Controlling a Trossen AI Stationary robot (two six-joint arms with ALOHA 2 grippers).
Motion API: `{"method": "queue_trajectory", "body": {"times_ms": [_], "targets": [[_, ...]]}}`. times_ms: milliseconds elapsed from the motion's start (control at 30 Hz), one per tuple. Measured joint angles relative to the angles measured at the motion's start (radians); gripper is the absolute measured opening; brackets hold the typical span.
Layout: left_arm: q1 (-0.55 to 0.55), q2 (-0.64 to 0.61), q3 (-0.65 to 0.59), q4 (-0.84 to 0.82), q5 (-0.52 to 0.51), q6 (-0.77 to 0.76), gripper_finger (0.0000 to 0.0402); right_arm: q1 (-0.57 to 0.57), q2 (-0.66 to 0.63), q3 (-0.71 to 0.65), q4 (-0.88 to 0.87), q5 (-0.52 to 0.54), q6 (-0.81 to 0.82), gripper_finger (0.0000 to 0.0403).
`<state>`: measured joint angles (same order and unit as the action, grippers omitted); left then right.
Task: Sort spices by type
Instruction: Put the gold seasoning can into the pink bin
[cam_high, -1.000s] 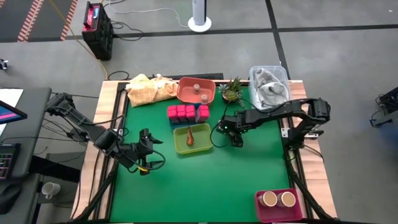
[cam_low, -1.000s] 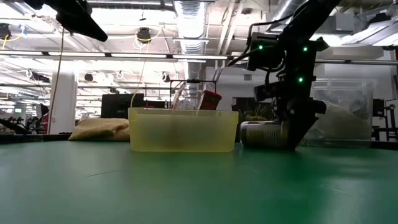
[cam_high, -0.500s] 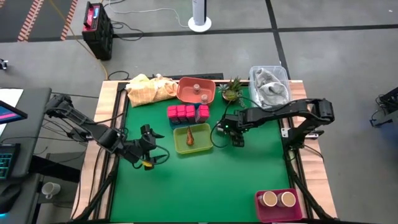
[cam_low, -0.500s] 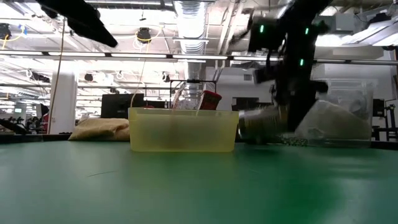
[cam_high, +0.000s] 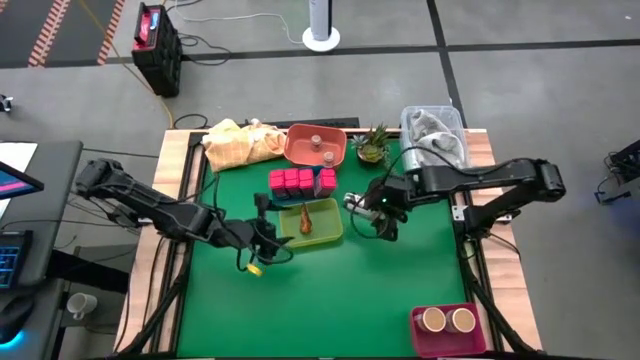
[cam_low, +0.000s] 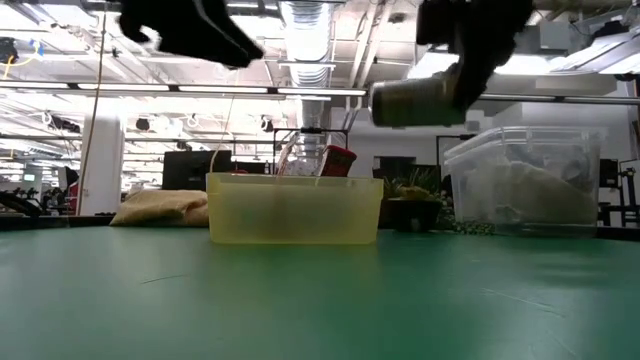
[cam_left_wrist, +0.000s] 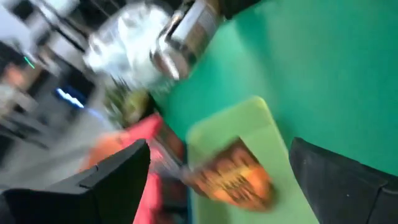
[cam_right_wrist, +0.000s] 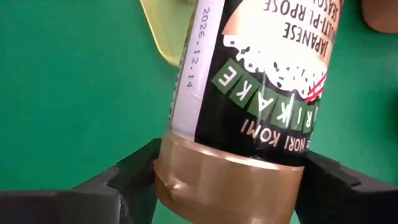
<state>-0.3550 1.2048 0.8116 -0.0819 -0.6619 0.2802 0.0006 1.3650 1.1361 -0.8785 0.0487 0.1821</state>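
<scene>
My right gripper (cam_high: 376, 210) hangs above the mat just right of the yellow-green tray (cam_high: 322, 235), shut on a seasoning jar (cam_right_wrist: 261, 74) with a printed label and a gold cap. My left gripper (cam_high: 268, 232) stands open beside the tray's left end with nothing between its fingers (cam_left_wrist: 112, 180). A brown and orange printed packet lies in that tray. Several pink blocks (cam_high: 298, 181) stand in a row behind it. A salmon bowl (cam_high: 316, 146) holds small round pieces. Two tan jars (cam_high: 447, 320) stand in a pink tray (cam_high: 425, 340) at the near right. My right gripper pinches the jar's gold cap end (cam_right_wrist: 230, 180) between its two fingers (cam_right_wrist: 134, 180), one on each side. They come slanting down from above. The jar is lifted clear of the mat and lies about level (cam_low: 415, 100), its body sticking out toward the table's left.
A yellow cloth (cam_high: 243, 142) lies at the far left, with a small spiky green plant (cam_high: 372, 145) and a clear bin (cam_high: 433, 138) at the far right. Bare green mat (cam_high: 330, 290) stretches across the near half.
My right gripper has risen with the jar, which lay on its side on the mat beside the yellow-green tray and now hangs clear, still about level. My left gripper has moved toward the table's right, up to that tray's left end, and rolled.
</scene>
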Motion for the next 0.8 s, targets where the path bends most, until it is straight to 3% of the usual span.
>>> {"method": "queue_trajectory", "body": {"times_ms": [267, 500, 800], "targets": [[0.004, 0.168, 0.031, 0.292, -0.168, 0.347, 0.0366, -0.006, 0.024, 0.062, 0.064, -0.123, 0.248, 0.0311], [0.034, 0.322, 0.187, 0.306, -0.202, 0.536, 0.0366, -0.024, 0.035, 0.082, 0.23, -0.219, 0.393, 0.0311], [0.055, 0.483, 0.308, 0.384, -0.286, 0.891, 0.0366, -0.017, 0.037, 0.081, 0.258, -0.237, 0.467, 0.0311]]}}
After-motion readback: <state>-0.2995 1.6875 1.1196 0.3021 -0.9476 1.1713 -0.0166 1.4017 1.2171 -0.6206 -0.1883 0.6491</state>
